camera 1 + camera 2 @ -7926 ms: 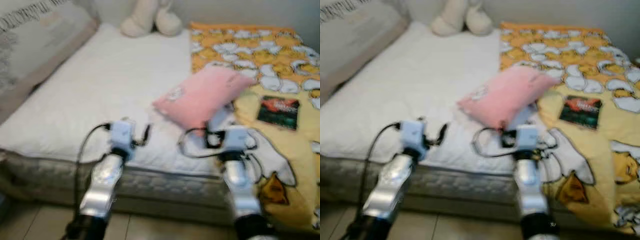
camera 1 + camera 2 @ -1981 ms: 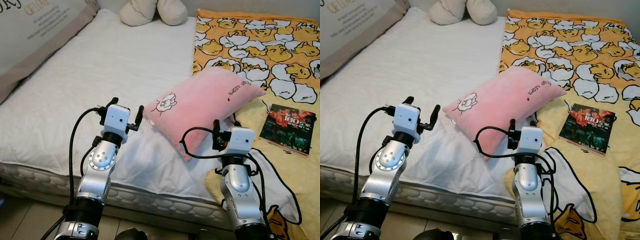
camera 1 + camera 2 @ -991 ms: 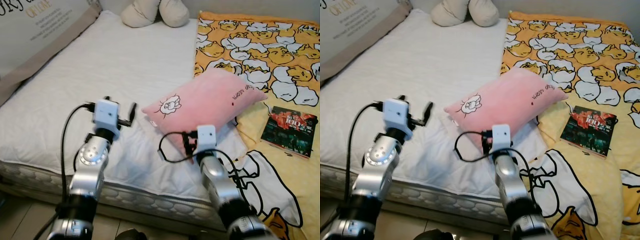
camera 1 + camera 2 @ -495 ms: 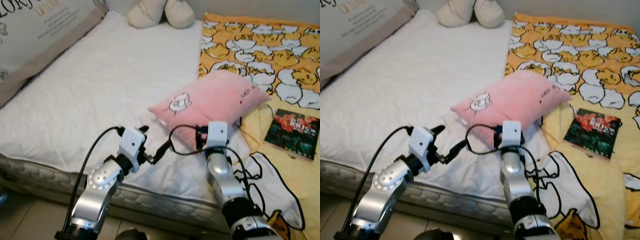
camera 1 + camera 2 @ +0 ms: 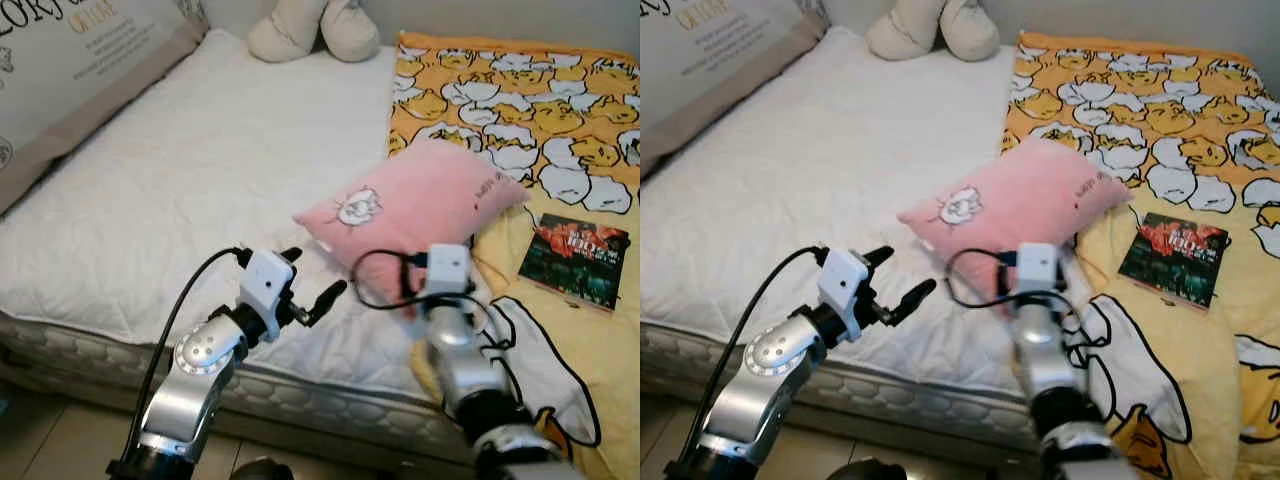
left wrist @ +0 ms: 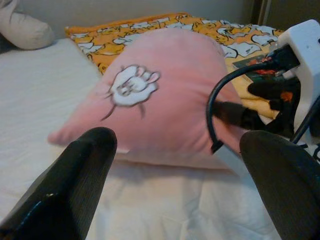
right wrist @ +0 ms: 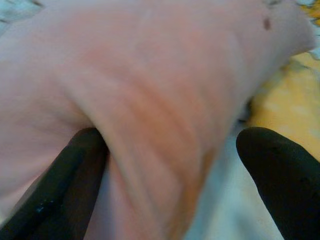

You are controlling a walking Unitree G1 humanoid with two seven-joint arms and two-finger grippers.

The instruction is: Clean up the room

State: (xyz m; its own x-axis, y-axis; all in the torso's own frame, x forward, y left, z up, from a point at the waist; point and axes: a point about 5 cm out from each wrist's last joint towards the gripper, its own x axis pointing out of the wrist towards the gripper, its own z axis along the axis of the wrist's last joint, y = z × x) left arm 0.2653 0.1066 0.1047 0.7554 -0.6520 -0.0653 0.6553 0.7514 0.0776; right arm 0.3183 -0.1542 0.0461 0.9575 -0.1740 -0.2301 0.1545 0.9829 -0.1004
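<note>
My right gripper (image 7: 170, 165) has its jaws spread around the near edge of the pink pillow (image 5: 415, 205), pressed in but not clamped. My left gripper (image 5: 315, 290), jaws parted, hovers lower centre, just left of the pillow. The pillow lies mid-frame, half on the yellow blanket (image 5: 520, 90). The book (image 5: 575, 260) at right is untouched, so I judge tidying barely begun.

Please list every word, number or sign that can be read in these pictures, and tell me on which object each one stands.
"100": partly readable on the cover of the book; its other print is too small to read.
Large brown letters on the grey pillow: cut off by the picture's edge, not readable as a word.
Short dark writing on the pink pillow, near its far corner: too small to read.
Cartoon drawing on the pink pillow: no words.
</note>
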